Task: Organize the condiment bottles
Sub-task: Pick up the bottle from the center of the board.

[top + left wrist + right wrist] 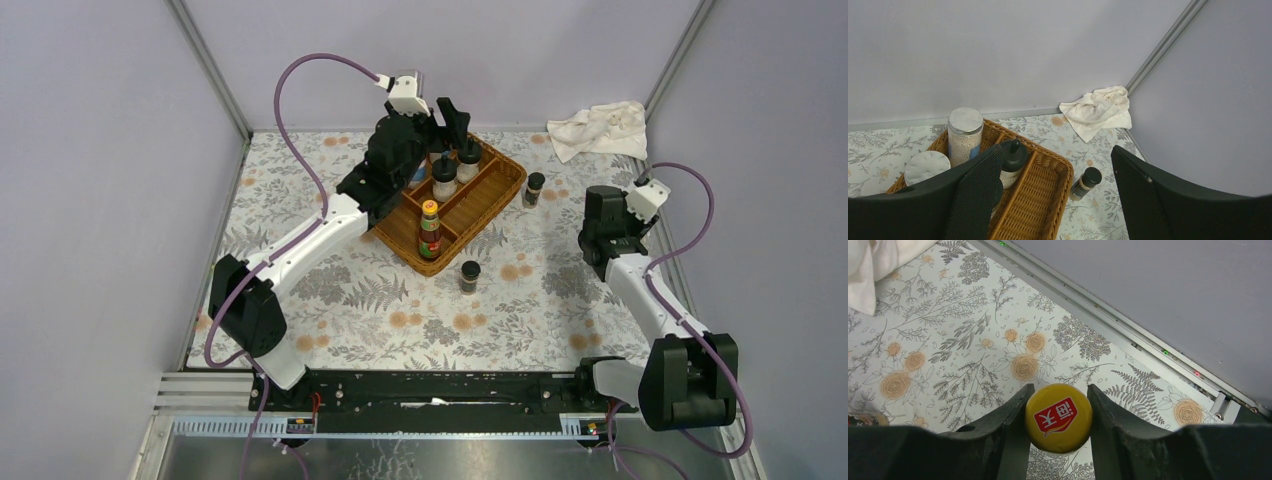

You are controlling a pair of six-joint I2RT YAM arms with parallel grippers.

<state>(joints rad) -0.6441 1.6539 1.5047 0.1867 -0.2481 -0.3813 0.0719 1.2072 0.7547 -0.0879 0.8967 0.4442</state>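
Yellow plastic filled the gap between the right gripper's [1059, 390] jaws: they were clamped on the cap [1058, 418] of a sauce bottle at the right side of the table, well apart from the wicker tray [505, 190]. The bottle's body was hidden under the cap and, from above, under the wrist, so whether it stood on the table or hung just off it could not be told.

The step in hand looked like carrying this bottle to the tray. A hold on a smooth round cap is a shallow one, so the bottle would need to go straight up, stay upright, and travel slowly. The likely place was the near compartment, beside the other sauce bottle [430, 230] already standing there. The path ought to pass between the two dark spice jars [470, 275] [534, 187] standing loose on the table, or above them. The bottle would have to clear the tray's rim before coming down.

The left gripper [1054, 152] hung with its jaws apart and empty over the far end of the tray, above a silver-lidded shaker [965, 132] and a black-capped bottle [1013, 160]. It should probably keep out of the right arm's way.

The table wore a pale cover [330, 300] printed with grey ferns and orange flowers, flat and fairly grippy by the look of it. Plain lilac-grey walls [90, 150] with metal rails closed in three sides. A crumpled white cloth [598, 128] lay in the far right corner.
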